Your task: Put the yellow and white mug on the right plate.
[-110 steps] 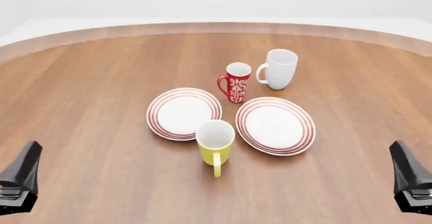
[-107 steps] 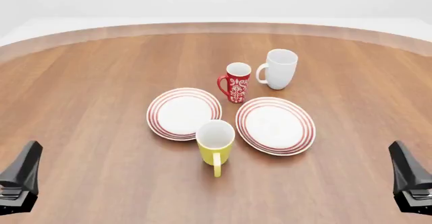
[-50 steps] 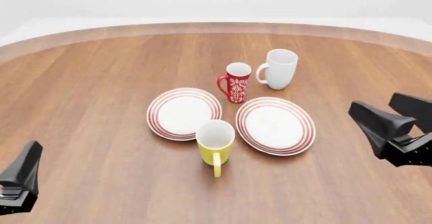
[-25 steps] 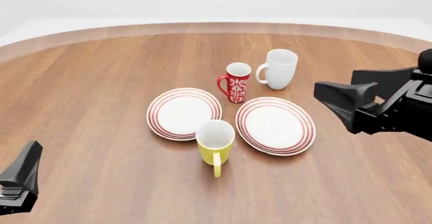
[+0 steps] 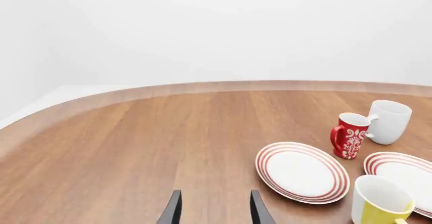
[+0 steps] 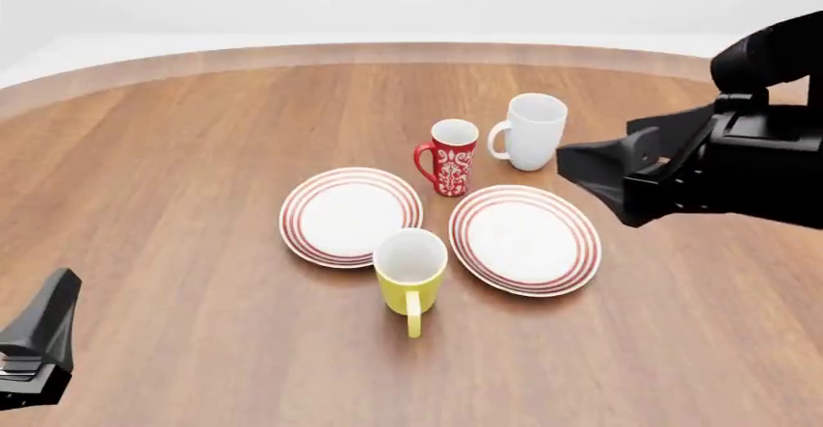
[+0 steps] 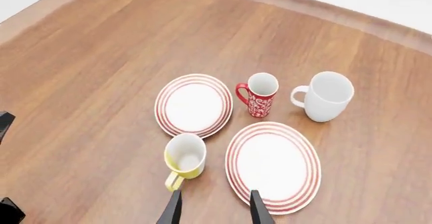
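Beyond the right plate (image 6: 525,239), red mug (image 6: 450,157) and white mug (image 6: 533,131); right tool (image 6: 604,174) open, empty.

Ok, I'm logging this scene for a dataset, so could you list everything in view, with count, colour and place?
Yellow mug with white inside: one, upright on the table, between the plates at their near edges, handle toward the camera.
Round white plates with red rings: two, left plate and right plate, side by side, both bare.
Red white-patterned mug: one, behind the plates.
All-white mug: one, right of the red mug.
Brown wooden table: one, under everything.
Left claw: black, open, low at the near left.
Right claw: black, open, raised above the right plate's side.
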Robot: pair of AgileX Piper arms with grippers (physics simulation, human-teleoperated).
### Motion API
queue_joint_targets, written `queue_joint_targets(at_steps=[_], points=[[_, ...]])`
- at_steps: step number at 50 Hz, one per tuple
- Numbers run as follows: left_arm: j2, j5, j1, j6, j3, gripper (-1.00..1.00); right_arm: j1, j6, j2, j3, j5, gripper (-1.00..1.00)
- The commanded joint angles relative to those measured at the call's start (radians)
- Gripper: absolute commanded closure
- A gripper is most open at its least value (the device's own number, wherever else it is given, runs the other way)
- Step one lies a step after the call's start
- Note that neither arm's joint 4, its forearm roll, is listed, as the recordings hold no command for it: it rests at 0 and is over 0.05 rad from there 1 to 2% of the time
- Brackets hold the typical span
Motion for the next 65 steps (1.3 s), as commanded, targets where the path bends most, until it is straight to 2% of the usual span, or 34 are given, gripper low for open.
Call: queue_joint_targets(at_steps=[1, 20, 27, 42, 44, 46, 53, 54, 55, 58, 65], points=[[0.0, 0.0, 0.0, 0.0, 0.0, -1.0, 0.036, 0.032, 0.055, -0.044, 0.052, -1.0], [0.0, 0.0, 0.0, 0.0, 0.0, -1.0, 0.116, 0.066, 0.092, -0.041, 0.037, -1.0], [0.0, 0.0, 0.0, 0.0, 0.0, -1.0, 0.097, 0.043, 0.075, -0.044, 0.041, -1.0], [0.007, -0.002, 0.0, 0.0, -0.004, -1.0, 0.099, 0.043, 0.077, -0.048, 0.044, -1.0], [0.007, -0.002, 0.0, 0.0, -0.004, -1.0, 0.072, 0.132, 0.061, 0.012, 0.035, -1.0], [0.007, -0.002, 0.0, 0.0, -0.004, -1.0, 0.063, 0.125, 0.05, 0.018, 0.044, -1.0], [0.007, -0.002, 0.0, 0.0, -0.004, -1.0, 0.102, 0.175, 0.062, 0.03, 0.056, -1.0], [0.007, -0.002, 0.0, 0.0, -0.004, -1.0, 0.102, 0.184, 0.068, 0.03, 0.057, -1.0], [0.007, -0.002, 0.0, 0.0, -0.004, -1.0, 0.119, 0.224, 0.09, 0.025, 0.055, -1.0], [0.007, -0.002, 0.0, 0.0, -0.004, -1.0, 0.105, 0.207, 0.099, 0.018, 0.063, -1.0], [0.007, -0.002, 0.0, 0.0, -0.004, -1.0, 0.129, 0.236, 0.144, 0.008, 0.059, -1.0]])
